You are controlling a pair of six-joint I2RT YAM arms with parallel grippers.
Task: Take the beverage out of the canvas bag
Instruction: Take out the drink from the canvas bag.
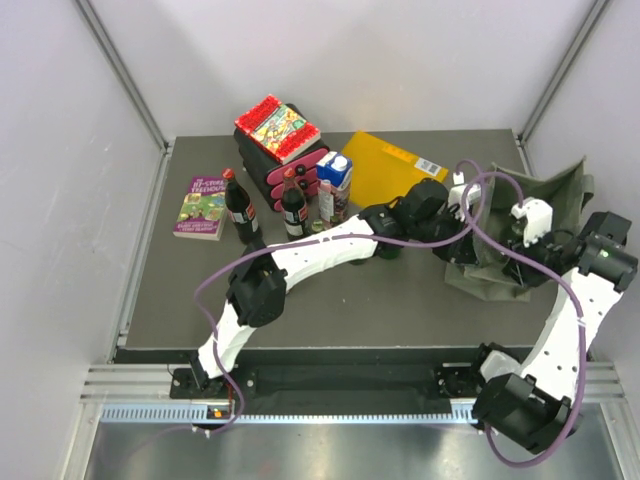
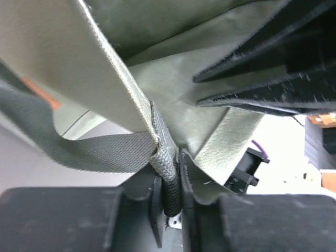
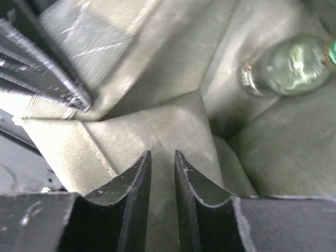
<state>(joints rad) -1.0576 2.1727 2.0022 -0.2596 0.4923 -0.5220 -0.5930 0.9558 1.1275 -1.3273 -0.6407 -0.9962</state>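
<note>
Left gripper (image 2: 169,176) clenched on the rim seam of the canvas bag (image 2: 220,89); a webbing strap (image 2: 100,152) trails off left of the fingers; looks as if it is holding the mouth open. Right gripper (image 3: 163,160) is down inside the bag, fingers only a slit apart with nothing between them — cloth floor just beyond the tips. The bottle (image 3: 289,68) lies ahead and to the right of those tips, nestled in a fold, apart from them; clear greenish body, looks smooth. Judgement: round and slick, some heft if full, rigid enough to squeeze firmly; the bag is floppy and may drag on it. Best hold is across the body or just below the cap — jaws must widen first.
</note>
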